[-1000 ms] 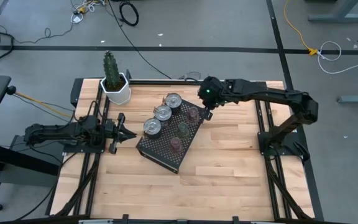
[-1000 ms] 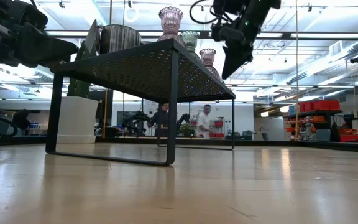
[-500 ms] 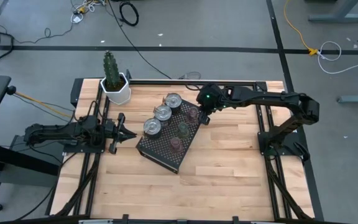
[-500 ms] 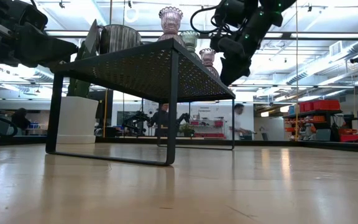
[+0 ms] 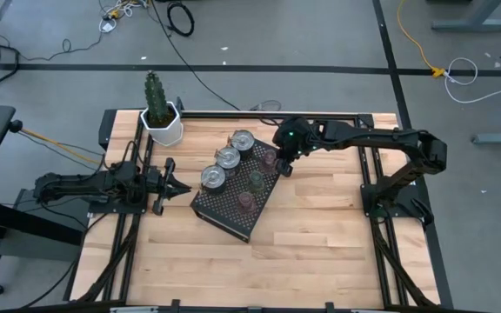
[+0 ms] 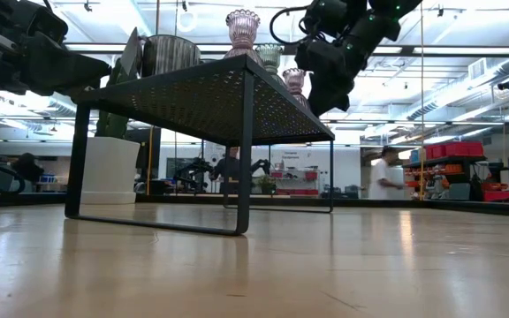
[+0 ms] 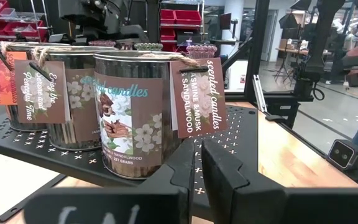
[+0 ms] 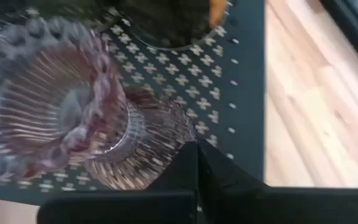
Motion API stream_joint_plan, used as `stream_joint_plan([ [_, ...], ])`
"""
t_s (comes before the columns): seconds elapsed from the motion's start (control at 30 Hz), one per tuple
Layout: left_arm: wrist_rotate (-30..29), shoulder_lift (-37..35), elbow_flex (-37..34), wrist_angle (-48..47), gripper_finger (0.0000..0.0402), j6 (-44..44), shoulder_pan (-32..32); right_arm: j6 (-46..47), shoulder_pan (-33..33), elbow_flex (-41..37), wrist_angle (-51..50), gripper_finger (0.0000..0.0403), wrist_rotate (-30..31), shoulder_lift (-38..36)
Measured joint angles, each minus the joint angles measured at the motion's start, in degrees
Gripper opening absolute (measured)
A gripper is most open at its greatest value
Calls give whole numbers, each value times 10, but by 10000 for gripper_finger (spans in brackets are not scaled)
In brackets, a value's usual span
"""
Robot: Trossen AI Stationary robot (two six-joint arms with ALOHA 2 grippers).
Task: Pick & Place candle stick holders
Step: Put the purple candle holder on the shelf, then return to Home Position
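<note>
Pink glass holder (image 8: 61,118): it stands on my black tray (image 8: 241,93) at the corner nearest my right arm, just beyond my right claw (image 8: 197,152) and slightly to one side of it; I cannot tell whether my fingertips touch its ribbed foot.
Right claw (image 5: 283,165): fingers pressed shut together, holding nothing, hanging over the tray's edge beside that pink holder.
Left claw (image 5: 179,188): fingers close together with only a thin gap, holding nothing, high over the wooden table (image 5: 320,226) and just off the tray's side nearest my left arm.
Silver holders (image 5: 225,158): three shiny round tins in a row along the tray's side nearest my left arm, each with a paper tag; the nearest one (image 7: 132,115) stands right in front of my left claw (image 7: 199,168), apart from it.
Other glass holders: a second pink one (image 5: 246,201) near the tray's front end and an olive one (image 5: 255,180) between the two pink ones, well apart from both claws.
Cactus pot (image 5: 161,122): white, at the table's back corner, off the tray.
Room behind: a person (image 6: 383,174) is far off.
</note>
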Motion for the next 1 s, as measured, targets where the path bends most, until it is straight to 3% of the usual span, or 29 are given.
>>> stream_joint_plan([
  [0.47, 0, 0, 0, 0, 34, 0, 0, 11, 0, 0, 11, 0, -48, 0],
  [0.8, 0, 0, 0, 0, 34, 0, 0, 17, 0, 0, 9, 0, -35, -1],
  [1.0, 0, 0, 0, 0, 34, 0, 0, 8, 0, 0, -2, 0, -13, -37],
])
